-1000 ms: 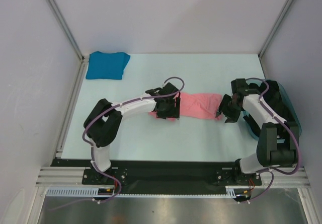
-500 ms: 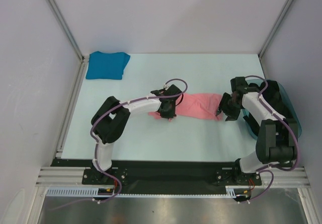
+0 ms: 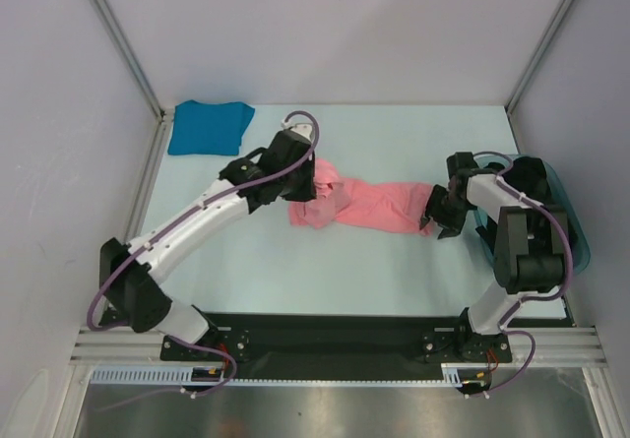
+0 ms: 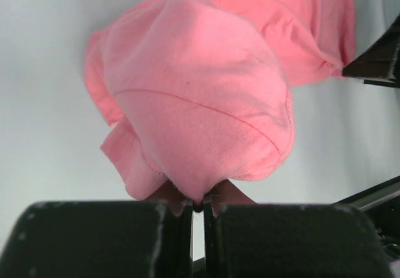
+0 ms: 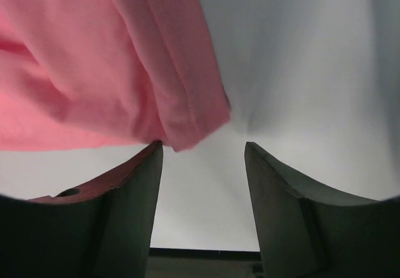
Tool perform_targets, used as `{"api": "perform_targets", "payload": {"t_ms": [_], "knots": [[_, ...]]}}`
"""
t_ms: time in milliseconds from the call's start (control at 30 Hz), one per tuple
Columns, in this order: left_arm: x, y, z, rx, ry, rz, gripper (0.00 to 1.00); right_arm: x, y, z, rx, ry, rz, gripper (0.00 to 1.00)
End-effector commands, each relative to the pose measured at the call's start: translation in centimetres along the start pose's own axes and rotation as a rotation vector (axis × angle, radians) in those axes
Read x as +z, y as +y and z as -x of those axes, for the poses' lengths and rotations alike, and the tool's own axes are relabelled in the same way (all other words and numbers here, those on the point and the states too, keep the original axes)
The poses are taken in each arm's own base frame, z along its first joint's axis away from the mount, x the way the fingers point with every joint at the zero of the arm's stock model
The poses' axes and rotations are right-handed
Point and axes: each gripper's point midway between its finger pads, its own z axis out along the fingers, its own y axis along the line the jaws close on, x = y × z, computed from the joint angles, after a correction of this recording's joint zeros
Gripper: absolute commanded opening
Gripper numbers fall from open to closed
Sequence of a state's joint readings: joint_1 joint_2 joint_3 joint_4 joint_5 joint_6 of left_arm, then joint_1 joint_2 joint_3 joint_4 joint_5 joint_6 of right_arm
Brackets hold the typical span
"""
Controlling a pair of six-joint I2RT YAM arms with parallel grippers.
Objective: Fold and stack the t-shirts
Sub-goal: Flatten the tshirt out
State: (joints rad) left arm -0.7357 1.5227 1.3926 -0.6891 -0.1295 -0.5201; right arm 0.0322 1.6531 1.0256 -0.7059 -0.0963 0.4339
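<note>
L hand (image 4: 197, 204) clamped on pink t-shirt (image 3: 379, 207) edge; R hand (image 5: 203, 152) apart. Thin pinch: yank fast and you'll lose it.

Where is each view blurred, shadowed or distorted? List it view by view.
Left wrist: the pink t-shirt is in focus, the left fingers dark and soft-edged. Right wrist: the right fingers blur into a vignetted bottom edge, soft shadow beside the pink t-shirt. Top external: flat, even light, only faint shadows on the table.
</note>
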Motion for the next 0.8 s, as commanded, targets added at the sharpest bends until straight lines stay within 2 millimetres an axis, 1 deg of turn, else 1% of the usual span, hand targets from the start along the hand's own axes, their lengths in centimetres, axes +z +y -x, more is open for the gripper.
{"api": "perform_targets", "payload": {"t_ms": [0, 33, 67, 100, 133, 167, 200, 233, 267, 300, 333, 367, 400, 433, 500, 533, 567, 600, 633, 667, 700, 733, 767], "knots": [[-2.9, 0.7, 1.5, 0.057, -0.030, -0.003, 0.01, 0.1, 2.4, 3.3, -0.039, -0.075, 0.087, 0.59], [-4.0, 1.1, 2.4, 0.058, -0.054, 0.007, 0.01, 0.4, 2.5, 3.4, -0.042, -0.065, 0.086, 0.48], [-4.6, 1.3, 2.9, 0.061, -0.066, 0.016, 0.02, 0.9, 2.5, 3.6, -0.050, -0.052, 0.083, 0.42], [-5.1, 1.6, 3.4, 0.064, -0.077, 0.023, 0.02, 1.1, 2.6, 3.7, -0.051, -0.048, 0.082, 0.29], [-6.4, 2.4, 4.5, 0.050, -0.103, 0.047, 0.02, 1.2, 2.6, 3.8, -0.051, -0.046, 0.084, 0.22], [-7.2, 2.7, 5.0, 0.046, -0.121, 0.051, 0.02, 0.9, 3.1, 4.2, -0.054, -0.049, 0.101, 0.14], [-7.8, 3.2, 5.5, 0.045, -0.137, 0.064, 0.02, 0.8, 3.3, 4.3, -0.058, -0.049, 0.105, 0.05], [-8.7, 4.3, 6.4, 0.026, -0.162, 0.093, 0.02, 0.4, 3.4, 4.5, -0.060, -0.054, 0.108, 0.00], [-9.9, 4.8, 6.9, 0.014, -0.190, 0.093, 0.02, 0.0, 3.5, 4.5, -0.063, -0.053, 0.107, 0.00], [-10.6, 5.3, 7.5, 0.001, -0.210, 0.096, 0.01, -1.0, 3.9, 5.1, -0.081, -0.081, 0.119, 0.00], [-11.7, 6.3, 8.3, -0.023, -0.238, 0.112, 0.00, -1.9, 4.2, 5.2, -0.096, -0.096, 0.123, 0.00], [-12.9, 6.7, 8.9, -0.034, -0.272, 0.117, 0.00, -2.7, 3.9, 5.0, -0.100, -0.098, 0.106, 0.00], [-13.8, 7.2, 9.4, -0.040, -0.297, 0.125, 0.00, -4.8, 4.3, 5.6, -0.116, -0.151, 0.119, 0.00], [-15.1, 7.8, 10.4, -0.050, -0.340, 0.145, 0.00, -5.8, 4.5, 5.6, -0.122, -0.172, 0.118, 0.00], [-17.2, 8.4, 11.1, -0.046, -0.394, 0.163, 0.01, -8.2, 4.4, 5.0, -0.121, -0.193, 0.108, 0.00], [-18.2, 8.5, 11.7, -0.047, -0.424, 0.166, 0.02, -10.5, 4.8, 5.4, -0.121, -0.243, 0.127, 0.00], [-19.2, 8.8, 12.1, -0.039, -0.453, 0.177, 0.04, -11.7, 4.3, 4.8, -0.113, -0.245, 0.111, 0.00], [-20.6, 8.8, 12.4, -0.041, -0.487, 0.175, 0.05, -12.8, 4.2, 4.6, -0.109, -0.264, 0.114, 0.00], [-21.7, 9.0, 12.7, -0.045, -0.518, 0.179, 0.07, -15.3, 4.4, 4.8, -0.109, -0.320, 0.140, 0.00], [-22.5, 9.2, 12.8, -0.051, -0.536, 0.189, 0.08, -16.2, 3.9, 4.1, -0.097, -0.314, 0.129, 0.00], [-23.2, 9.3, 12.7, -0.056, -0.546, 0.189, 0.08, -17.3, 3.9, 3.9, -0.096, -0.324, 0.132, 0.00], [-24.4, 9.4, 12.5, -0.065, -0.571, 0.182, 0.08, -18.3, 3.8, 3.5, -0.095, -0.330, 0.136, 0.00], [-24.9, 9.4, 12.1, -0.075, -0.579, 0.174, 0.08, -19.8, 3.4, 2.4, -0.095, -0.327, 0.139, 0.00]]}}
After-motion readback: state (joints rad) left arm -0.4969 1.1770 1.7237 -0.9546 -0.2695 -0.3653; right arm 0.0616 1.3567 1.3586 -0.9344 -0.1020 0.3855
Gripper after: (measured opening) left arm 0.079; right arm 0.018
